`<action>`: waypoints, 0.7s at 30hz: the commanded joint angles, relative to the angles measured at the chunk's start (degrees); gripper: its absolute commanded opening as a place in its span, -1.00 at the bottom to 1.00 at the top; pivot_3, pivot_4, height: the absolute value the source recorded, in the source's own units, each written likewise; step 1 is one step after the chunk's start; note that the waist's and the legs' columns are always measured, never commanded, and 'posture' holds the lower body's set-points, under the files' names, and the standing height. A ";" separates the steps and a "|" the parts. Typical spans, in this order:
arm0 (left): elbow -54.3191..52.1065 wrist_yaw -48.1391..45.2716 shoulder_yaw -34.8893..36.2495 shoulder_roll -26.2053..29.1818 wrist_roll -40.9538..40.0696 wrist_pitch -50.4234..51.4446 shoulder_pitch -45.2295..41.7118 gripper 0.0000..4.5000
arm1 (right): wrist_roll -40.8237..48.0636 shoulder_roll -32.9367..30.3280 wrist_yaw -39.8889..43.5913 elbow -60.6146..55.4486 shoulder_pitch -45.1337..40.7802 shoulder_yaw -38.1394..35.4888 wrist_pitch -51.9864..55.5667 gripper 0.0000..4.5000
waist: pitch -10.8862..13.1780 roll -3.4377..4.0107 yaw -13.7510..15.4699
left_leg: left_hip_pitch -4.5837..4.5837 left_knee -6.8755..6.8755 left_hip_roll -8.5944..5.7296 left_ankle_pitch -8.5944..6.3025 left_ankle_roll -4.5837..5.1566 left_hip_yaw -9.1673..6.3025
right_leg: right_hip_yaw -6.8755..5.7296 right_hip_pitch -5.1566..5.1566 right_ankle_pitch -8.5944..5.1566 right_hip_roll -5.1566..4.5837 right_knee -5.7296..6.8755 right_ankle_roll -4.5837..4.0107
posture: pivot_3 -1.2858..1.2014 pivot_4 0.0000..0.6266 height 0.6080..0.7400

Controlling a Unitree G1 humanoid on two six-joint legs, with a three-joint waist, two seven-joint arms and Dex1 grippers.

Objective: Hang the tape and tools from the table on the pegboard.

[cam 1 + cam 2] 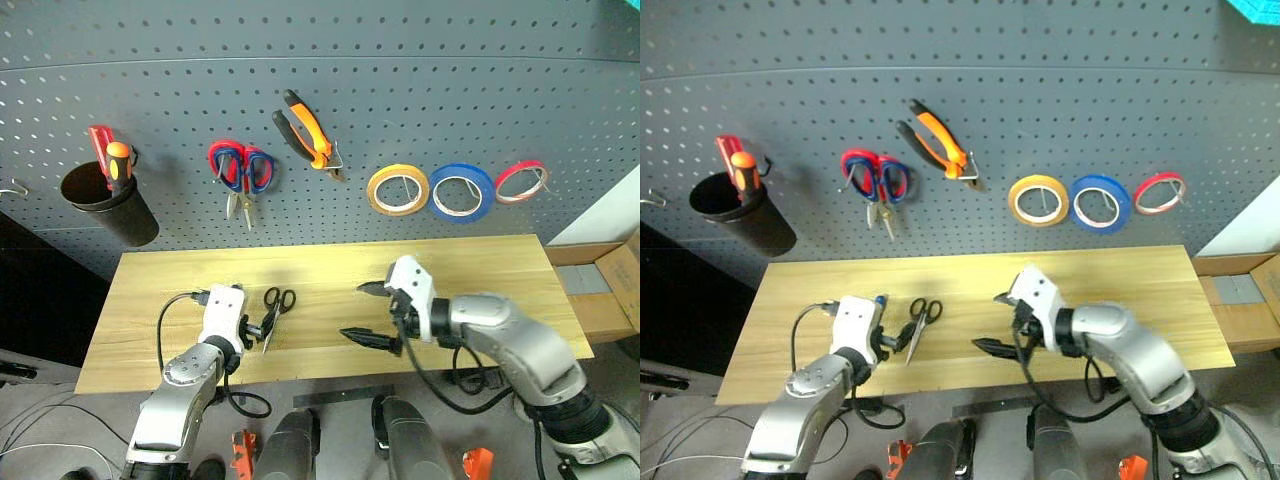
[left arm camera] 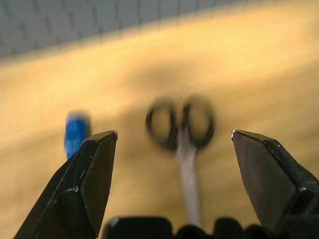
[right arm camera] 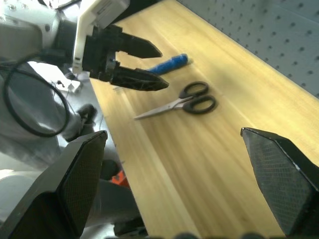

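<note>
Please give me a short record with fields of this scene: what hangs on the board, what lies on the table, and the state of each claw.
on pegboard: pliers, yellow tape, blue tape, red tape, red-and-blue scissors, black cup
on table: black scissors, blue screwdriver
left claw: open, empty, by the black scissors
right claw: open, empty, above the table
left to hang: black scissors, blue screwdriver
</note>
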 commanded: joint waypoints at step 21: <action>20.01 4.15 -6.66 -4.09 6.53 10.96 -15.09 0.76 | -6.26 3.61 -2.90 1.36 3.41 2.03 -4.32 0.99 | 0.06 -0.05 0.09 | 0.00 -0.03 -0.04 0.00 -0.02 -0.11 | -0.04 0.04 -0.03 -0.08 -0.03 0.04 | -0.03 0.00 1.00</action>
